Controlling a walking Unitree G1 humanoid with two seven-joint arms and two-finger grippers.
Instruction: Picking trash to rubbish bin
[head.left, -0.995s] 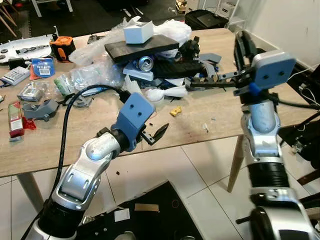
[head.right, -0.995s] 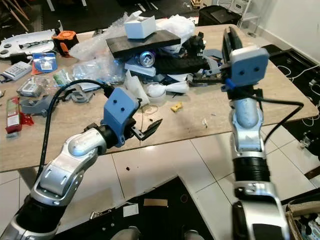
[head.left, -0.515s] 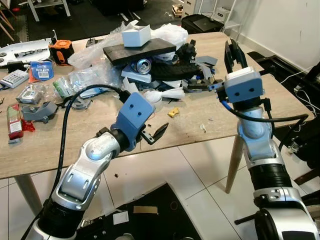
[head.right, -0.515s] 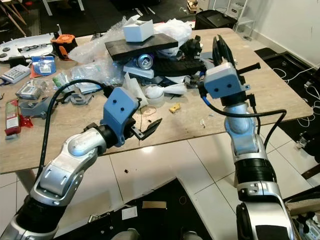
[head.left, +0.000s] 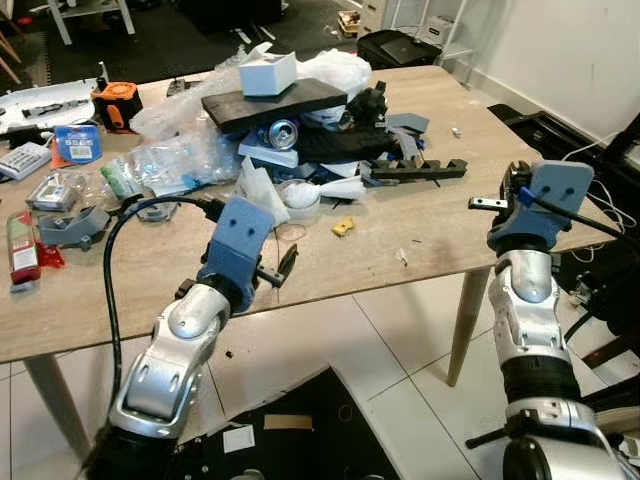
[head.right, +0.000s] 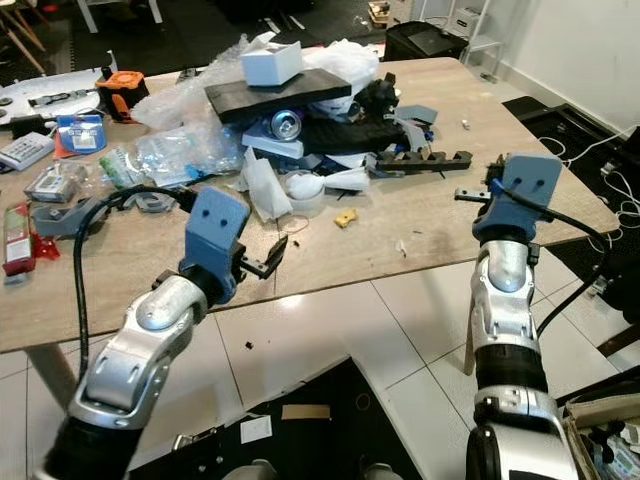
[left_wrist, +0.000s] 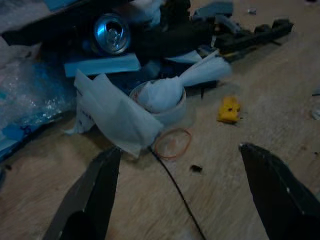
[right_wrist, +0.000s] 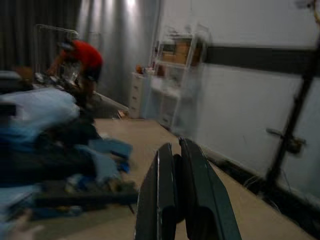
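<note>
A trash pile (head.left: 300, 110) sits mid-table: a white box on a black board, a drinks can (head.left: 282, 133), plastic bags and a long black segmented part (head.left: 415, 171). In front of it lie a white cup stuffed with paper (left_wrist: 157, 97), a rubber band (left_wrist: 172, 143) and a small yellow scrap (head.left: 343, 228). My left gripper (head.left: 283, 268) hovers open over the table's front edge, pointing at the cup, nothing between its fingers. My right gripper (head.left: 490, 203) is shut on a small dark object beside the table's right end, away from the pile.
Tools and packets cover the table's left side: an orange device (head.left: 113, 100), a grey part (head.left: 70, 225), a red packet (head.left: 22, 247). A black case (head.left: 405, 45) stands behind the table. A person in red (right_wrist: 80, 57) is far back. White tiled floor lies below.
My right gripper has pulled away from the pile and swung out to the table's right end. The left gripper has dropped slightly. The camera has shifted a little.
</note>
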